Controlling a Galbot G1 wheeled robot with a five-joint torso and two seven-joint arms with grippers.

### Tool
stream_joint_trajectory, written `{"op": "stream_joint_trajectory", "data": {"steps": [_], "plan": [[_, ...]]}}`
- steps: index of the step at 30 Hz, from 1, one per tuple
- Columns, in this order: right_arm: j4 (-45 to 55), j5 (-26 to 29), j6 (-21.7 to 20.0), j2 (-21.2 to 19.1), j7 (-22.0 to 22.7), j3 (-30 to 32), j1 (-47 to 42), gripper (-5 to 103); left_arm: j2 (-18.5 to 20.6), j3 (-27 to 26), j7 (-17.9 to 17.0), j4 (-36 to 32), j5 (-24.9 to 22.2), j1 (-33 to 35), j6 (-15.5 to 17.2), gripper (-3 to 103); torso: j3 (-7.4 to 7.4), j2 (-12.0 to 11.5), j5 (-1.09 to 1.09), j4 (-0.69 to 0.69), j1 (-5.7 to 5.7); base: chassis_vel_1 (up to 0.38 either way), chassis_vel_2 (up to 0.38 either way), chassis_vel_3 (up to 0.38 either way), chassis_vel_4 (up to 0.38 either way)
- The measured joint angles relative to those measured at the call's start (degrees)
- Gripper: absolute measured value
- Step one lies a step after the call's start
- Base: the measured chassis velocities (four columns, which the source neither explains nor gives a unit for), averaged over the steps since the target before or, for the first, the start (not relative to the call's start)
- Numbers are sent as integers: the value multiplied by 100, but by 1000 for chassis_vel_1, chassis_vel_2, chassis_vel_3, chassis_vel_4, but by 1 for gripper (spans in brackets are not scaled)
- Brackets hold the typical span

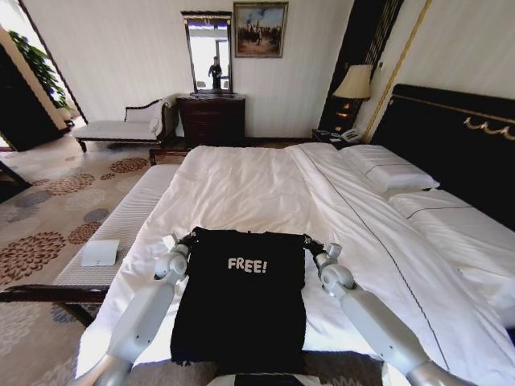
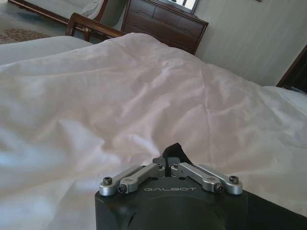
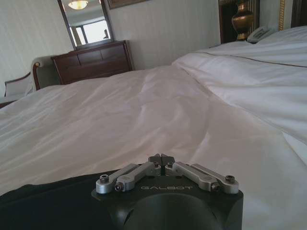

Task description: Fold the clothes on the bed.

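Note:
The clothes, one black T-shirt [image 1: 241, 305] with white "FREE!" lettering, lie spread at the near edge of the bed [image 1: 241, 181], lettering facing up. My left gripper [image 1: 189, 239] is shut on the shirt's far left corner. My right gripper [image 1: 309, 241] is shut on its far right corner. The top hem runs straight between them. In the left wrist view the left gripper [image 2: 171, 163] pinches a tuft of black cloth [image 2: 173, 151] over the white duvet [image 2: 144, 96]. In the right wrist view the right gripper [image 3: 161, 158] is closed, with black cloth [image 3: 48, 201] beside it.
A padded bench [image 1: 121, 221] runs along the bed's left side with a white flat object [image 1: 99, 252] on it. Pillows [image 1: 390, 173] and a dark headboard [image 1: 451, 137] lie to the right. A dresser [image 1: 211, 118] and chaise [image 1: 121, 129] stand by the far wall.

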Motion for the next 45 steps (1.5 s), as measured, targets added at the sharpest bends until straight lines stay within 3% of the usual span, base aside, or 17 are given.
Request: {"op": "stream_joint_trajectory", "data": {"steps": [9, 20, 24, 25, 29, 31, 32, 34, 37, 38, 41, 42, 43, 45], "plan": [[-876, -210, 158, 463, -62, -262, 540, 0, -216, 60, 56, 692, 433, -94, -193, 1, 0, 0, -1, 1, 0, 0, 0, 0, 0], [-1393, -527, 66, 837, 117, -433, 634, 0, -414, 44, -37, 808, 528, 13, -198, 0, 0, 0, -1, 0, 0, 0, 0, 0, 0], [-1337, -536, 129, 856, 172, -398, 566, -2, -382, -2, -195, 605, 449, 106, -88, 16, 0, 0, -1, 1, 1, 0, 0, 0, 0], [-1256, -534, 158, 847, 173, -347, 526, 4, -359, -33, -253, 512, 418, 144, -54, 16, 0, 0, -1, 1, 1, 0, 0, 0, 0], [-751, -500, 288, 717, 170, -78, 262, 14, -220, -182, -337, 87, 317, 342, -52, 32, 0, 0, -1, 1, 1, 0, 0, 0, 0], [-271, -449, 335, 524, 170, 134, -23, 25, -48, -388, -308, -301, 173, 559, -165, 43, -1, 0, -2, 0, 1, 0, 0, 0, 0], [41, -413, 346, 372, 168, 254, -202, 30, 46, -522, -295, -513, 79, 692, -211, 43, 0, 0, 1, 0, 1, 0, 0, 0, 0], [363, -379, 347, 221, 163, 366, -394, 30, 140, -675, -290, -738, -27, 862, -250, 48, -1, 1, 0, -1, 0, 0, 0, 0, 0], [1472, -385, 281, -149, 82, 588, -1120, 46, 325, -1251, -347, -1493, -209, 1573, -316, 65, -1, 1, -1, -2, -1, 0, 0, 0, 0], [1472, -385, 281, -149, 82, 588, -1120, 46, 325, -1251, -347, -1493, -209, 1573, -316, 65, -1, 1, -1, -2, -1, 0, 0, 0, 0], [2195, -1040, 136, -282, 33, 647, -1856, 62, 283, -1833, -404, -2331, -184, 2554, -346, 76, -2, 2, -1, 1, -2, 0, 0, 0, 0], [2342, -1411, 81, -298, 28, 647, -2099, 62, 202, -2021, -383, -2604, -141, 2934, -381, 81, -2, 1, 0, 1, -2, 0, 0, 0, 0], [2342, -1411, 81, -298, 28, 647, -2099, 62, 202, -2021, -383, -2604, -141, 2934, -381, 81, -2, 1, 0, 1, -2, 0, 0, 0, 0], [2487, -1987, 51, -314, 7, 633, -2458, 73, -13, -2278, -303, -2951, -31, 3457, -431, 92, -2, 2, -1, 3, -2, 0, 0, 0, 0]]}}
